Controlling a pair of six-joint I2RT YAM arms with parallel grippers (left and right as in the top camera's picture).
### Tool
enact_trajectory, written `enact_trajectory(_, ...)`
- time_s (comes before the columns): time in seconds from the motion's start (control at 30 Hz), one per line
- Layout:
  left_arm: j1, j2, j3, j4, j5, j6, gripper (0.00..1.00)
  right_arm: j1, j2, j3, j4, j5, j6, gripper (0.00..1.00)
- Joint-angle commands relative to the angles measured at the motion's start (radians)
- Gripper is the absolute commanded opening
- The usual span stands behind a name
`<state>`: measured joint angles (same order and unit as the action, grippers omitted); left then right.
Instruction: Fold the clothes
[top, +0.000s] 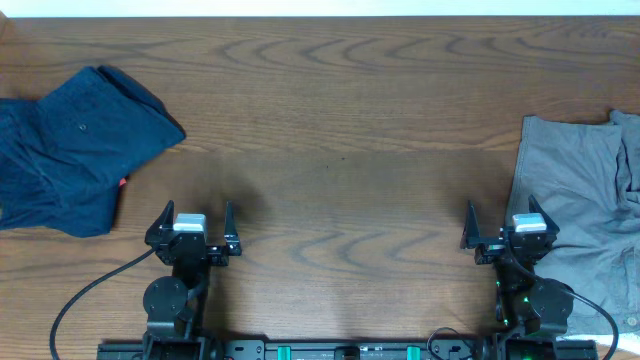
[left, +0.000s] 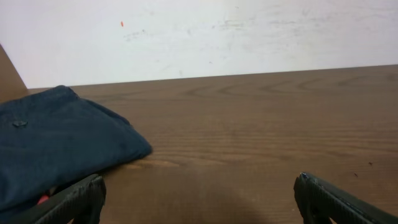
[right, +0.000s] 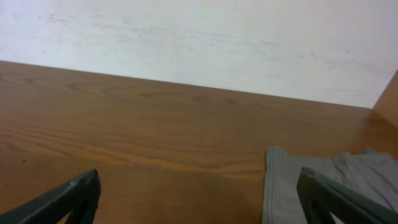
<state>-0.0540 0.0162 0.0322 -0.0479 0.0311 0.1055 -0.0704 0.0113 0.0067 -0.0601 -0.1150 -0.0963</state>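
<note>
— Lying where, the grey shorts (top: 580, 200)?
— At three o'clock on the table (top: 340, 120), against its right edge, wrinkled and loosely spread. Part of them runs out of the overhead view.
— Any fold made?
— None shows. No neat crease and no squared edge, so by the look of it the whole job is left: draw them toward the middle, flatten them, then fold.
— And the right gripper (top: 502, 228)?
— Near five o'clock, just beside the shorts' left edge, fingers wide apart and holding nothing. Whether its outer finger touches the cloth cannot be told.
— The left gripper (top: 195, 225)?
— Near seven o'clock, fingers likewise spread and empty, well apart from the shorts.
— Anything else about?
— A dark blue garment (top: 75, 150) at nine o'clock, bundled at the table's left edge, near the left gripper. It sits well apart from the shorts, so it seems unlikely to get in the way of the work.
</note>
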Motion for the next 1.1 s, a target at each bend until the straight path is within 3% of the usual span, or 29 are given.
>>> enact_trajectory(0.0,0.005,0.003,-0.028,-0.018,0.011,0.006,0.98,0.006,-0.005,-0.001,-0.004,0.003,-0.013,0.99)
enact_trajectory(0.1,0.005,0.003,-0.028,-0.018,0.011,0.002,0.98,0.006,-0.005,-0.001,-0.004,0.003,0.007,0.99)
enact_trajectory(0.37,0.005,0.026,0.006,-0.049,0.057,-0.245,0.98,0.006,0.016,0.015,-0.025,0.015,0.163,0.99)
enact_trajectory(0.53,0.005,0.13,0.121,-0.153,0.101,-0.253,0.98,0.005,0.109,0.099,-0.12,0.085,0.163,0.99)
enact_trajectory(0.87,0.005,0.583,0.471,-0.437,0.101,-0.249,0.98,0.003,0.647,0.412,-0.253,0.142,0.163,0.99)
enact_trajectory(1.07,0.005,0.862,0.685,-0.632,0.119,-0.249,0.98,-0.032,1.07,0.707,-0.494,0.22,0.163,0.99)
